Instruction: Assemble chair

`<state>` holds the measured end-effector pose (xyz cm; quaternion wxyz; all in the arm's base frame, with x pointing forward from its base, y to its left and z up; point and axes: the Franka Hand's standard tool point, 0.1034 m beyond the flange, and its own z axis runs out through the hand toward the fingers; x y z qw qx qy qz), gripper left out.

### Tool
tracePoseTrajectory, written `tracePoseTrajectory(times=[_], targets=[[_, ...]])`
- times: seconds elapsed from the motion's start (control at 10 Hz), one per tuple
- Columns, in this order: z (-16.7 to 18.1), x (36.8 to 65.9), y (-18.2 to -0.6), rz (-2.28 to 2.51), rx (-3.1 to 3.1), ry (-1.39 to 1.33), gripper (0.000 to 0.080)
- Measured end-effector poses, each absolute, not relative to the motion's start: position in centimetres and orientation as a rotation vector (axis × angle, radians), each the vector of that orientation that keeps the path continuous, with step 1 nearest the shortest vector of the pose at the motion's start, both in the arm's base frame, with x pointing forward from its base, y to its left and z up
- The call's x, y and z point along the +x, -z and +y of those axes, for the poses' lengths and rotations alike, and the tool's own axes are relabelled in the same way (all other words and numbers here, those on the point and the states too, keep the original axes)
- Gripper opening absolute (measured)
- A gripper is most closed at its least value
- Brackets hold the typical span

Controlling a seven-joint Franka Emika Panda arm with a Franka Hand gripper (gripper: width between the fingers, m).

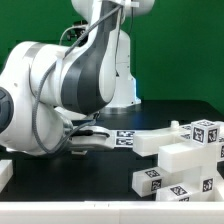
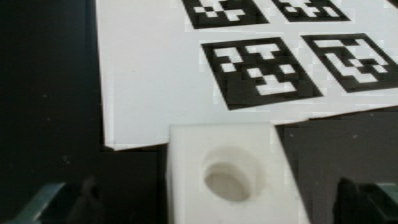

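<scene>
A robot arm's two-finger gripper (image 2: 210, 195) hangs low over a black table (image 2: 45, 90), its jaws spread wide. In the wrist view only the two dark fingertips (image 2: 54, 198) show, one at each lower corner of the picture, well apart from each other. Between them lies a white chair part (image 2: 224, 165), a blocky bar with an oval hollow in its upper face. Neither fingertip touches it; a gap of bare table shows on each side, so nothing is being pinched.

Just beyond the bar's far end lies the marker board (image 2: 151, 80), a thin flat white sheet printed with black-and-white square tags. The bar's end appears to overlap or meet the sheet's near edge; which one cannot be told.

In the exterior view the large white and grey arm (image 1: 70, 80) fills the exterior view's left and bends down toward the table (image 1: 180, 110), the gripper showing below it. The marker board (image 1: 135, 140) stretches from under the arm toward the exterior view's right. At that right side sits a cluster of white chair parts (image 1: 180, 160), slabs and small cubes bearing square tags, stacked close together near the front edge.
</scene>
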<state>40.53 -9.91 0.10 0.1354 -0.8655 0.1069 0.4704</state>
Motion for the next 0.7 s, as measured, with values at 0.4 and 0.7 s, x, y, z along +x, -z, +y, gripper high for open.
tracePoseTrajectory(times=[0.4, 0.7], targets=[[-9.9, 40.6, -0.1, 0.31, -2.51, -1.357, 0.0279], [-9.8, 42.0, -1.4, 0.292, -2.561, -1.269, 0.0279]])
